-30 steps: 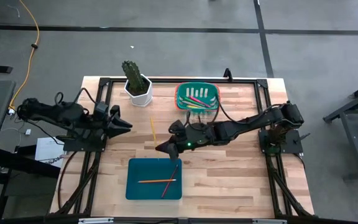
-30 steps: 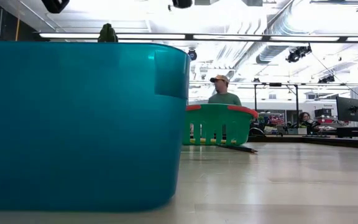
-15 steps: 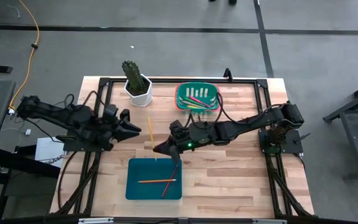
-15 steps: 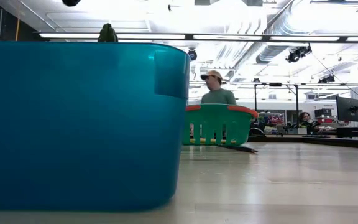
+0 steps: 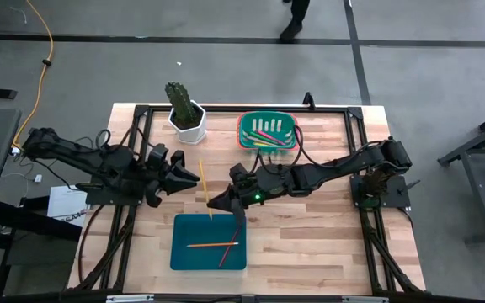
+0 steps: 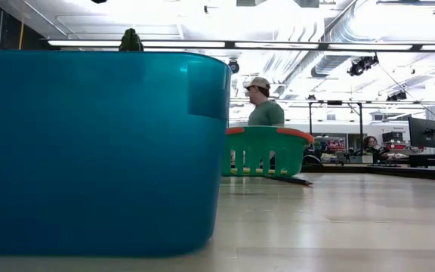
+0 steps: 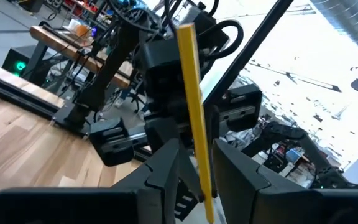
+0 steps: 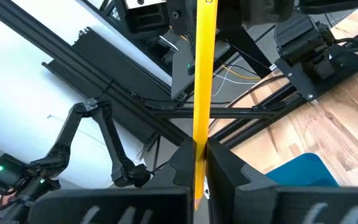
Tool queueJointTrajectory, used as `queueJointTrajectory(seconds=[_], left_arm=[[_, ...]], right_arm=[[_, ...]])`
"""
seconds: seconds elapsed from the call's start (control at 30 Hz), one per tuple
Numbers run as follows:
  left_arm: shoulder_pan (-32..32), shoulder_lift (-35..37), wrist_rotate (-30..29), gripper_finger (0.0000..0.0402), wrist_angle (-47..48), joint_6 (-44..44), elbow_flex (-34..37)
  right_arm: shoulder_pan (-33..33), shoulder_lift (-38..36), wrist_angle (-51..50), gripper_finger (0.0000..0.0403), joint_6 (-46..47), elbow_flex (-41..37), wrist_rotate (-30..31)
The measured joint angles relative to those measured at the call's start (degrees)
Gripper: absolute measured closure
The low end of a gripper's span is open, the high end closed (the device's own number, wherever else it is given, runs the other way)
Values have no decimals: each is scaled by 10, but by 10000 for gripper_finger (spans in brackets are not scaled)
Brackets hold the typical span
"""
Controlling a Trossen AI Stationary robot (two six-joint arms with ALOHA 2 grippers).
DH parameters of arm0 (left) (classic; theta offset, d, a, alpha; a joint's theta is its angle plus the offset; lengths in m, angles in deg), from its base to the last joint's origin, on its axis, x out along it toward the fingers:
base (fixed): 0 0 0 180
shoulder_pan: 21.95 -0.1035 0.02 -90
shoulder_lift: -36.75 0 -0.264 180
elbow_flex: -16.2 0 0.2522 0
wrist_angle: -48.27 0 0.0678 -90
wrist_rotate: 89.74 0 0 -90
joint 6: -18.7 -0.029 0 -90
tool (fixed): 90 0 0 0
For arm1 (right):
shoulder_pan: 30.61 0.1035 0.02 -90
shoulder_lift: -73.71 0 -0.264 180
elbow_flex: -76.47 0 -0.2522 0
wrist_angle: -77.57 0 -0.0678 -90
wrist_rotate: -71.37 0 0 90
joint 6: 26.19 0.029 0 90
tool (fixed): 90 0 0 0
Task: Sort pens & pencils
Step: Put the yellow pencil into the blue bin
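Observation:
A long yellow pencil (image 5: 204,187) runs near to far between the two arms. My right gripper (image 5: 211,204) (image 8: 197,152) is shut on it at the far rim of the teal bin (image 5: 183,252). My left gripper (image 5: 183,178) (image 7: 194,149) is open, with its fingertips just short of the pencil (image 7: 191,93), apparently not touching it. An orange pencil (image 5: 213,245) and a dark red one (image 5: 230,246) lie in the bin. Pink and green pens (image 5: 268,133) lie in the green basket (image 5: 242,130). My right gripper pinches the yellow pencil near its near end (image 8: 199,134) between its two fingers. The fingers come from the table's right and lie across the pencil. A short stub (image 8: 196,200) sticks out behind them. The long part reaches toward the far edge, past my left gripper.
A potted cactus (image 5: 185,114) stands at the far left of the table. The low view is mostly filled by the teal bin's wall (image 6: 97,151), with the green basket (image 6: 266,151) beyond it and a person (image 6: 263,106) in the room behind. Bare wood (image 5: 310,236) lies right of the bin.
My left gripper has moved toward the table's right, up to the yellow pencil, until its fingertips are just short of it. My right gripper has stayed near the bin's far rim with the pencil, which has turned slightly and shows longer in the high view than before.

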Motion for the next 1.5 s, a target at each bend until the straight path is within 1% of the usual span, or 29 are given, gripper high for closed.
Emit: queueJointTrajectory(seconds=[0.13, 0.33, 0.93, 1.2, 1.5], left_arm=[[0, -13, 0, 316, -5, 2, 0], [0, -25, 0, 316, -42, 2, 0], [0, -39, 1, 316, -67, 2, 0], [0, -62, 17, 316, -100, 6, 0], [0, -65, 18, 316, -100, 6, 0]], right_arm=[[0, 0, 0, 396, -3, 0, -3], [0, 0, 0, 396, -3, 0, -8], [0, 0, 0, 396, -3, 0, -23], [0, 0, -4, 396, -4, 0, -25], [-1, 0, -4, 396, -9, 0, -25]])
